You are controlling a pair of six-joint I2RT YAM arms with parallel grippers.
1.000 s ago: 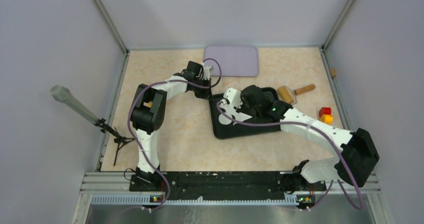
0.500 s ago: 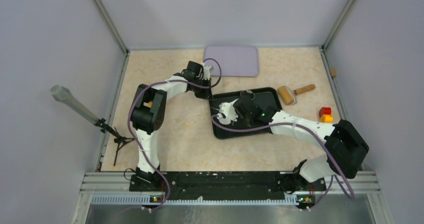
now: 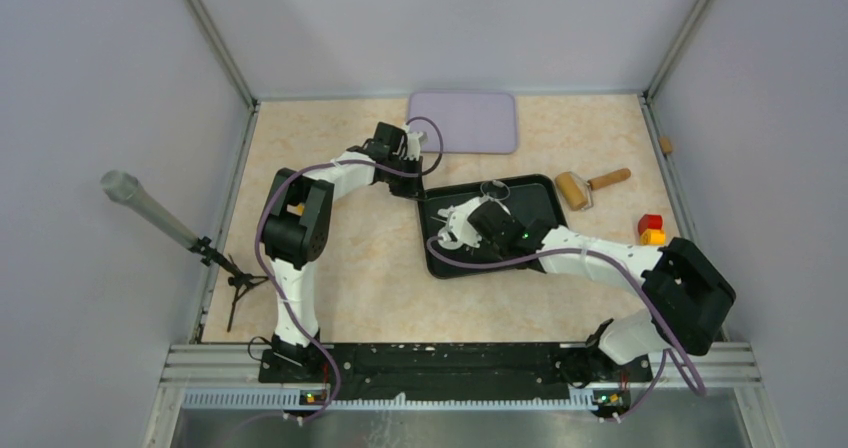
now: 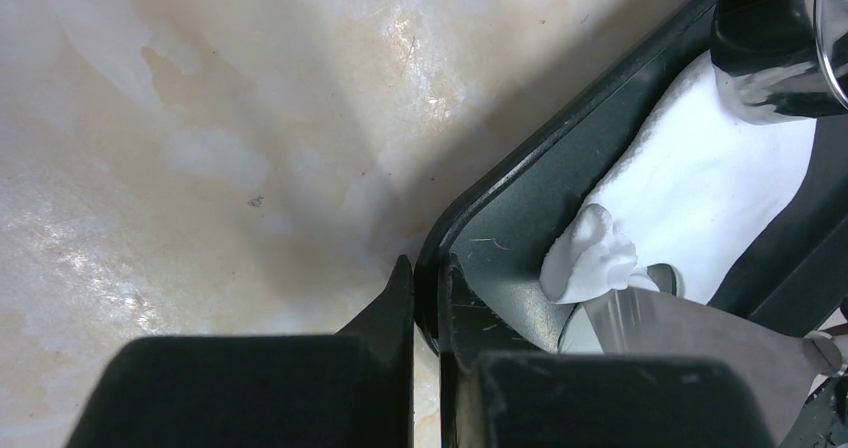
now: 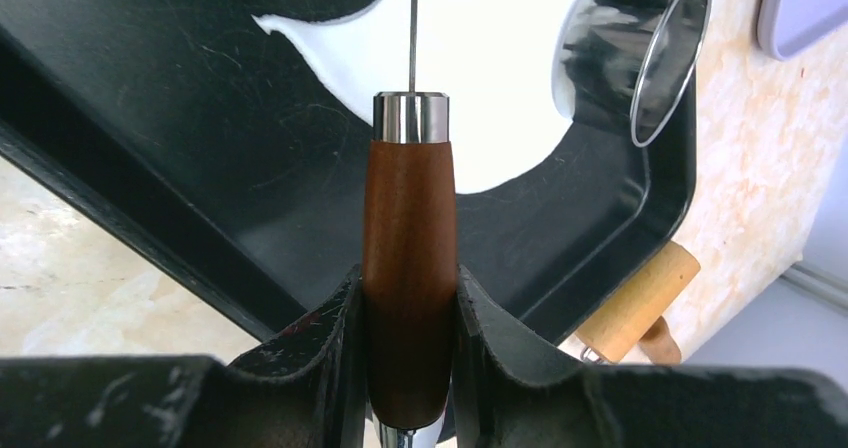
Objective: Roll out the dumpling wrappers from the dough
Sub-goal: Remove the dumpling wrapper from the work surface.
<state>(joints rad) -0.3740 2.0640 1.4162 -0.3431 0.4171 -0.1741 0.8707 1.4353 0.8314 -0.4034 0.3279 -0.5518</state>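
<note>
The beige marbled table (image 3: 340,278) takes up most of the view, with a black tray (image 5: 180,138) sitting about mid-table. At the far edge there's a purple mat (image 3: 462,121), well apart from the tray.

The left gripper (image 4: 428,278) is at the tray's far-left corner. Its jaws are squeezed almost together, pinching the tray's rim with one finger outside and one inside.

The dough (image 5: 490,58) is a flat white sheet lying inside the tray, with a curved bite missing from one side.

Off to the right of the tray there's a wooden rolling pin (image 3: 590,182) on the table.

A shiny metal ring cutter (image 5: 600,58) is standing upright in the tray's far part, on the dough.

The right gripper (image 5: 408,283) is over the left part of the tray, jaws clamped on the brown wooden handle of a scraper (image 5: 410,228). Its thin metal blade touches the dough's edge, which bunches up into a little fold right there.

Near the right edge of the table there are small red and yellow blocks (image 3: 652,230).
</note>
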